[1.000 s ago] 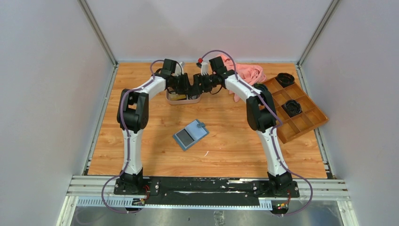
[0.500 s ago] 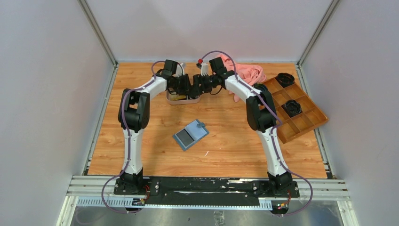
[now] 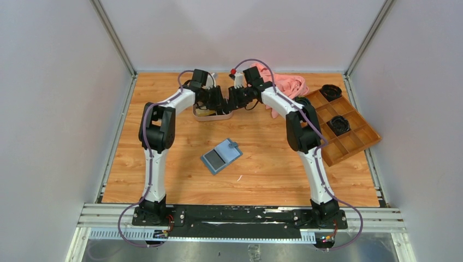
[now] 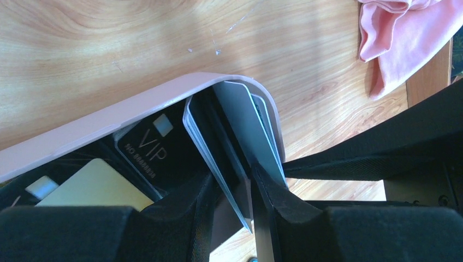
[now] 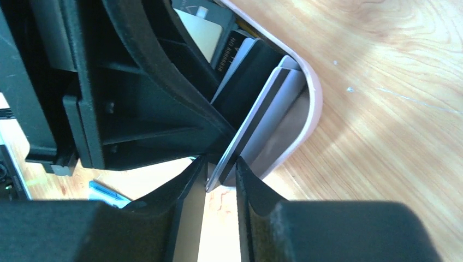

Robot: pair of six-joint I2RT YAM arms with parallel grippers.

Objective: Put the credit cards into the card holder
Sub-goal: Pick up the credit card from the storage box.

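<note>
The card holder (image 3: pixel 221 156) lies open mid-table, teal-blue, with a dark rectangle on its left half. The credit cards sit in the pinkish oval tray (image 3: pixel 210 115) at the back, where both grippers meet. In the left wrist view a black VIP card (image 4: pixel 147 150) and a gold-tan card (image 4: pixel 93 183) lie flat. My left gripper (image 4: pixel 232 183) is shut on upright cards, a pale-edged one slanting between its fingers. A grey card with a black stripe (image 5: pixel 267 114) leans on the tray wall (image 5: pixel 311 109). My right gripper (image 5: pixel 220 166) is closing on that card's lower corner.
A pink cloth (image 3: pixel 284 83) lies bunched at the back right. A brown compartmented wooden box (image 3: pixel 355 139) holding black round objects (image 3: pixel 338 124) stands along the right side. The left gripper's body fills the left of the right wrist view.
The right gripper's jaws have narrowed onto the grey striped card. The left gripper keeps its hold and has nudged slightly over the tray.
</note>
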